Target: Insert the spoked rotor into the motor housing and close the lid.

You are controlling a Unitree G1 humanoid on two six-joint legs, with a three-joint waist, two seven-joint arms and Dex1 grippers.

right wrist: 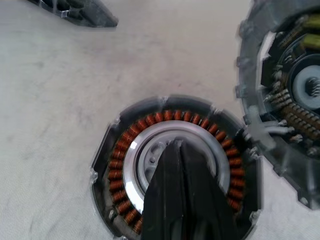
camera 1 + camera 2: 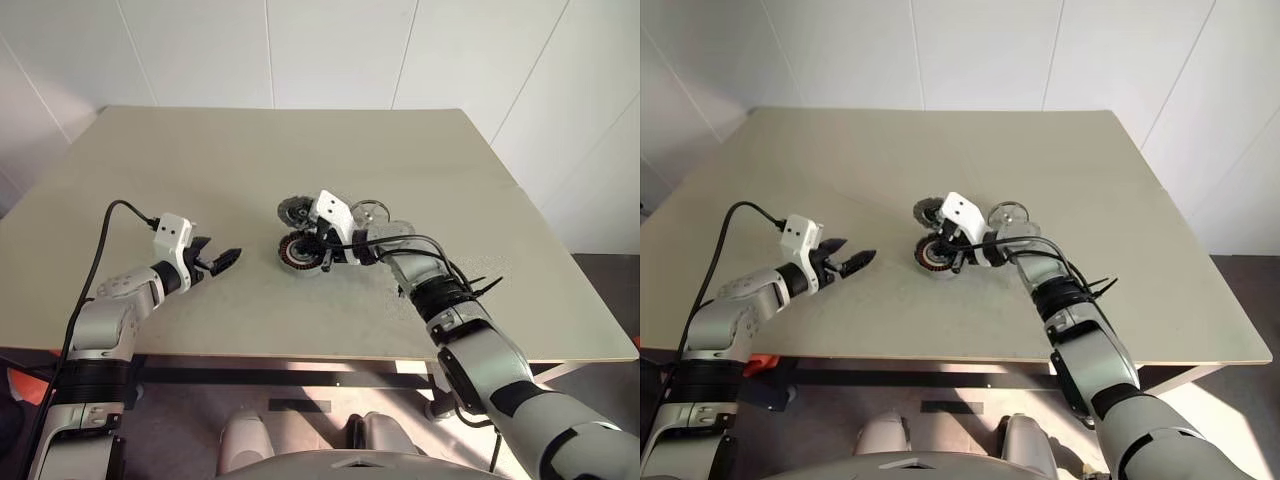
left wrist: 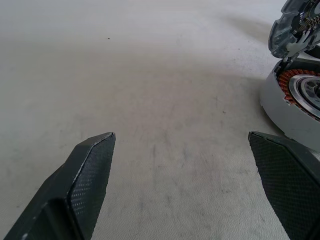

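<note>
The table [image 2: 200, 170] holds 1 motor housing [image 1: 175, 165], 1 lid [image 2: 296, 210] and 1 spoked rotor [image 2: 372, 212].

Pretty even, soft daylight-ish lighting was seen across the tabletop [image 2: 300, 150] in both head views, with no harsh glare anywhere. Only faint, short shadows were cast under the arms, and a brighter sunlit patch was noticed on the floor [image 2: 320, 375] below the front edge. Straight edges were bent a little toward the corners, so mild wide-angle distortion was there. In the left wrist view the far surface was washed out and softened, and the motor housing [image 3: 295, 100] was slightly blurred. In the right wrist view the lid [image 1: 285, 100] was smeared out of focus near the edge.
</note>
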